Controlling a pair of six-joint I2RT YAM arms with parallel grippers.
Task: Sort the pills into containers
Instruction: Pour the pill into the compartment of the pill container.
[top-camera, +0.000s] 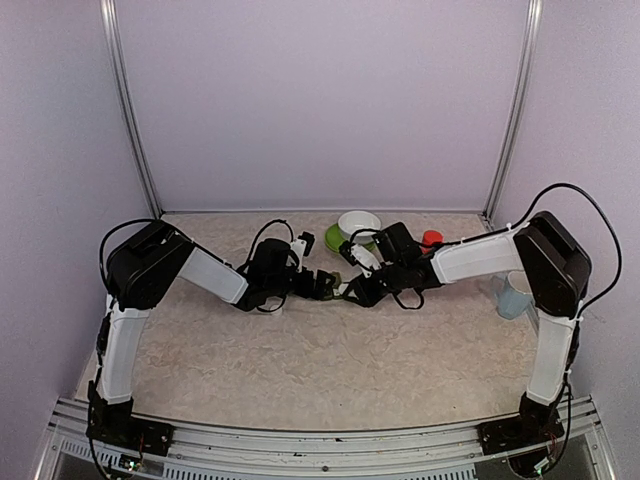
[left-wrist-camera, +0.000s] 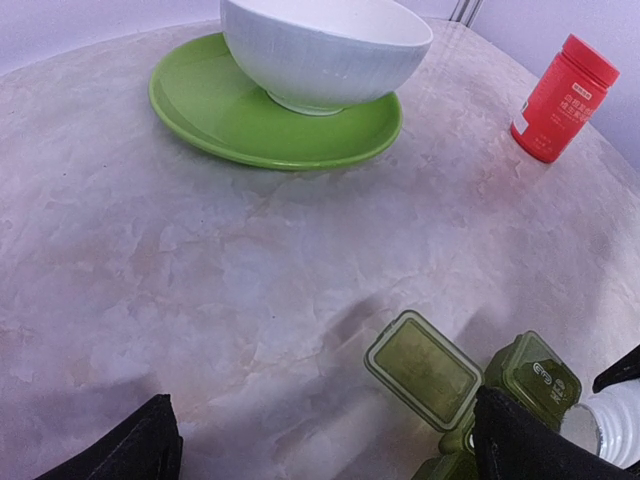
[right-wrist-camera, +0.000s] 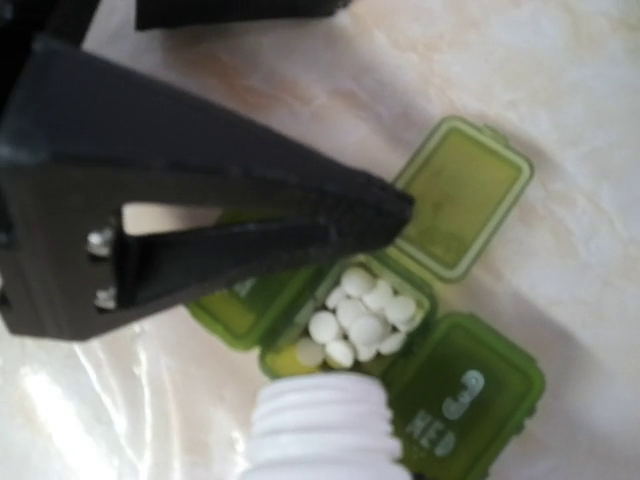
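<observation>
The containers (right-wrist-camera: 455, 400) are a small green strip between the two grippers, also seen from above (top-camera: 330, 286). The middle compartment's lid (right-wrist-camera: 462, 195) is flipped open, and several white pills (right-wrist-camera: 365, 310) lie inside. A neighbouring compartment is closed. My right gripper (top-camera: 353, 290) is shut on a small white bottle (right-wrist-camera: 320, 430), whose open threaded neck is tipped just over the pills. My left gripper (left-wrist-camera: 325, 455) stands open just left of the strip, one black finger (right-wrist-camera: 250, 190) reaching over it. The open lid (left-wrist-camera: 423, 356) lies near its right finger (left-wrist-camera: 520, 440).
A white bowl (left-wrist-camera: 325, 50) sits on a green plate (left-wrist-camera: 200, 105) behind the strip. A red bottle (left-wrist-camera: 560, 98) stands to the right of it. A pale cup (top-camera: 515, 293) stands by the right arm. A small white object (top-camera: 299, 245) lies in front of the left wrist.
</observation>
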